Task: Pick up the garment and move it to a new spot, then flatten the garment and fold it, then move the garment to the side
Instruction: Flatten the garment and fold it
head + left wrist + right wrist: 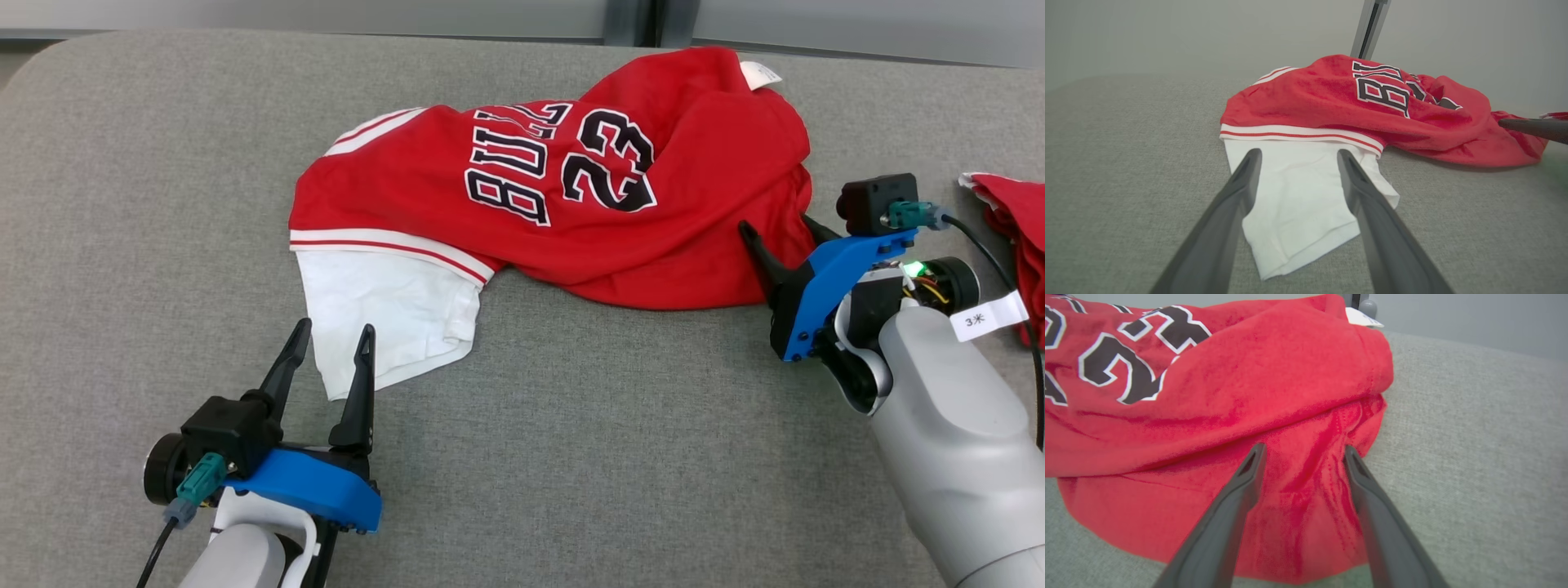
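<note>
Head view: the garment (571, 204), a red jersey w/ black-and-white lettering & "23", is seen crumpled on the grey padded surface (571, 457), spread from centre toward 1 o'clock. A white sleeve (392, 318) is laid flat at its 8 o'clock end, and a white neck tag (761, 73) is turned up at 1 o'clock. A second red cloth (1016, 220) is cut off by the frame edge at 3 o'clock. The left gripper (336, 327) is placed at 7 o'clock, fingers spread wide, tips at the sleeve's lower edge; contact can't be told. The right gripper (774, 220) is placed at 3 o'clock, fingers parted, tips overlapping the garment's right hem. Left wrist view: the garment (1355, 102) is seen btwn 12 and 2 o'clock, its lettering only partly legible behind folds. The white sleeve (1298, 196) is framed btwn the spread fingers of the left gripper (1298, 152); nothing is gripped. Right wrist view: the garment (1229, 388) is seen from 9 to 1 o'clock, its digits cut off at 10 o'clock. The fingers of the right gripper (1304, 446) are held well apart, straddling a puckered red fold at the hem. The fold isn't pinched, and whether the pads touch cloth can't be told.
</note>
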`<state>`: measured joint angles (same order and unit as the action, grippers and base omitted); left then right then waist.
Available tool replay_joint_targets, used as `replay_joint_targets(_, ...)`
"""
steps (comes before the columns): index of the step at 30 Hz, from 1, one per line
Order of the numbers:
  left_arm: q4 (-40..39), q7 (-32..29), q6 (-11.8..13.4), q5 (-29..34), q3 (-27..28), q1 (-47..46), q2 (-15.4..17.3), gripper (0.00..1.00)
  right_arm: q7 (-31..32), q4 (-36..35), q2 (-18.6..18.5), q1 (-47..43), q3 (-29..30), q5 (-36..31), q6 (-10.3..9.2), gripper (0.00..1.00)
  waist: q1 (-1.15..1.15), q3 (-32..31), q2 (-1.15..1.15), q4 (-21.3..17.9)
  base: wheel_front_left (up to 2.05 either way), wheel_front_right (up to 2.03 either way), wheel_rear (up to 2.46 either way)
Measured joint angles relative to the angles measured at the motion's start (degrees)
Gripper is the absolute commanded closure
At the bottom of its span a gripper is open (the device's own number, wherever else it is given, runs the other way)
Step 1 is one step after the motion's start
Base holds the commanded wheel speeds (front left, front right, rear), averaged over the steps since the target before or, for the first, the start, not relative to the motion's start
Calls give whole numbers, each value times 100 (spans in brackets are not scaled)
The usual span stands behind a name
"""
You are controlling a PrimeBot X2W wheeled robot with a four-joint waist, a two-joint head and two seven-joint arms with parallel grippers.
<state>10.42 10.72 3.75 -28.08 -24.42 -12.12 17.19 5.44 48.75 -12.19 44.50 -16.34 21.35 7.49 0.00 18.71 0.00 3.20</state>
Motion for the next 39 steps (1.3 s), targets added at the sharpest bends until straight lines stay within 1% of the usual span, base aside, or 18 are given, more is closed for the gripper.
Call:
replay_joint_targets(1, -7, 0, 5, -1, -1, 0, 4, 0, -5, -29, 0, -21, -32, 12, 0, 3, 0, 8, 0, -10, 0, 0, 0)
replay_joint_targets(2, -8, 0, 8, -7, -1, 0, 8, 0, -8, -60, 3, -42, -64, 52, 0, 4, 1, 13, 0, -20, 0, 0, 0)
replay_joint_targets(10, -31, -2, 25, -16, -19, 1, 33, 0, -23, -453, 14, -186, -352, 125, 0, 3, 0, 40, 0, -55, 0, 0, 0)
replay_joint_targets(12, -38, -3, 30, -16, -21, 1, 46, 0, 35, -539, 13, -207, -378, 153, 0, 6, 0, 50, 0, -60, 0, 0, 0)
replay_joint_targets(13, -42, -3, 31, -16, -25, 1, 49, 0, 60, -560, 4, -213, -376, 160, 0, 10, 0, 55, 0, -59, 0, 0, 0)
replay_joint_targets(14, -42, -4, 32, -16, -29, 1, 53, 0, 71, -567, -10, -214, -360, 160, 0, 18, 0, 61, 0, -58, 0, 0, 0)
replay_joint_targets(15, -42, -4, 32, -18, -30, 1, 53, 0, 103, -565, -32, -213, -339, 157, 0, 31, 0, 68, 0, -55, 0, 0, 0)
replay_joint_targets(16, -41, -3, 32, -19, -31, 1, 54, 0, 112, -548, -46, -210, -287, 148, 0, 52, 0, 74, 0, -53, 0, 0, 0)
replay_joint_targets(19, -38, -3, 33, -25, -46, -1, 54, 0, 209, -414, -63, -175, -135, 96, 0, 76, 0, 83, 0, -47, 0, 0, 0)
replay_joint_targets(20, -35, -3, 33, -26, -49, -1, 54, 0, 207, -358, -69, -159, -77, 38, 1, 95, 0, 85, 0, -45, 0, 0, 0)
replay_joint_targets(21, -31, -3, 33, -30, -53, -1, 54, 0, 190, -321, -78, -148, -12, -8, 0, 100, 0, 82, 0, -44, 0, 0, 0)
replay_joint_targets(25, -2, 3, 62, -59, -54, -1, 60, 0, -9, -282, -54, -133, 144, -75, 0, 100, 0, 30, 0, -67, 0, 0, 0)
replay_joint_targets(29, 25, 11, 77, -71, -73, 32, 58, 0, -332, -489, -40, -375, 238, 96, 0, 100, 0, -108, 0, -101, 0, 0, 0)
replay_joint_targets(33, 44, 33, 124, -120, -68, 167, 65, 0, -637, -975, -67, -967, 280, 300, 0, 100, 0, -267, 0, -190, 0, 0, 0)
replay_joint_targets(39, 7, 51, 185, -190, -22, 367, 124, 0, -865, -1954, -67, -2052, 436, 353, 0, 100, 0, -522, 0, -413, 0, 0, 0)
